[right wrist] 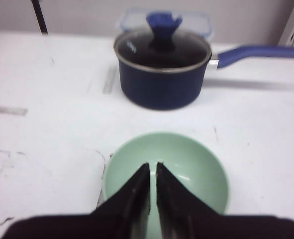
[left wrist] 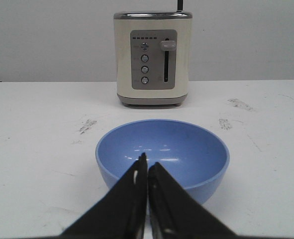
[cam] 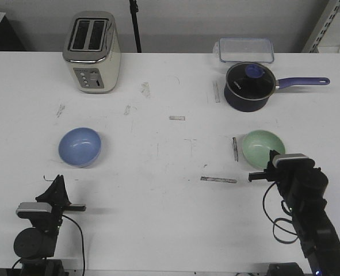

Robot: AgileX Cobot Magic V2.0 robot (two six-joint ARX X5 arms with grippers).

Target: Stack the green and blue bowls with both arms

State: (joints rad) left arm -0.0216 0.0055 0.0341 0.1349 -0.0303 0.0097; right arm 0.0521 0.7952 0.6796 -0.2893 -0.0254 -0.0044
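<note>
Bowls sit apart on the white table (cam: 170,218): the blue bowl (cam: 80,146) lies at the left of the front view, below the cream toaster (cam: 92,53), and the green bowl (cam: 263,147) lies at the right, below the dark navy saucepan (cam: 249,86) with its glass lid and purple handle. A clear lidded container (cam: 244,50) stands behind the saucepan at the upper right. Both bowls are upright and empty. The left gripper (cam: 56,190) rests low at the lower left of the frame, short of the blue bowl and not touching it; in the left wrist view its fingers (left wrist: 132,199) are drawn together with only a thin slit between the tips, holding nothing, and they point at the near wall of the blue bowl (left wrist: 162,157), with the toaster (left wrist: 152,59) beyond. The right gripper (cam: 271,165) reaches just to the near rim of the green bowl; in the right wrist view its fingers (right wrist: 134,201) are likewise nearly together and empty, overlapping the green bowl (right wrist: 184,164) with the saucepan (right wrist: 161,69) behind.
</note>
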